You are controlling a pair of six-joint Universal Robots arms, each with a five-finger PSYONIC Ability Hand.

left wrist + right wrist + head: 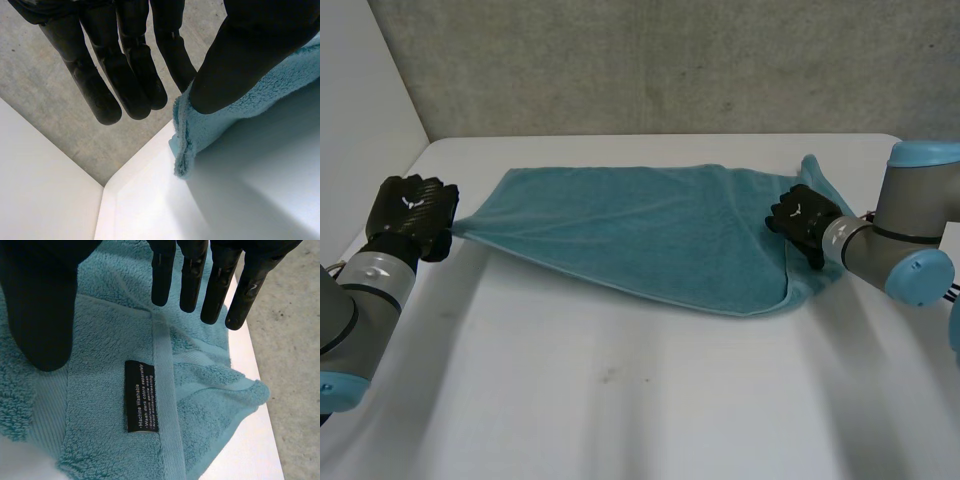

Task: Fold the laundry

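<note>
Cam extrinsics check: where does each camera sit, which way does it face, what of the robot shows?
Head view: behind and between the arms, looking down at the table; both arms, left hand and right hand show.
Left wrist view: on the left wrist, looking along the palm; left hand pinches a corner of the towel.
Right wrist view: on the right wrist, along the palm; straight fingers over the label.
Shared: all see the towel.
</note>
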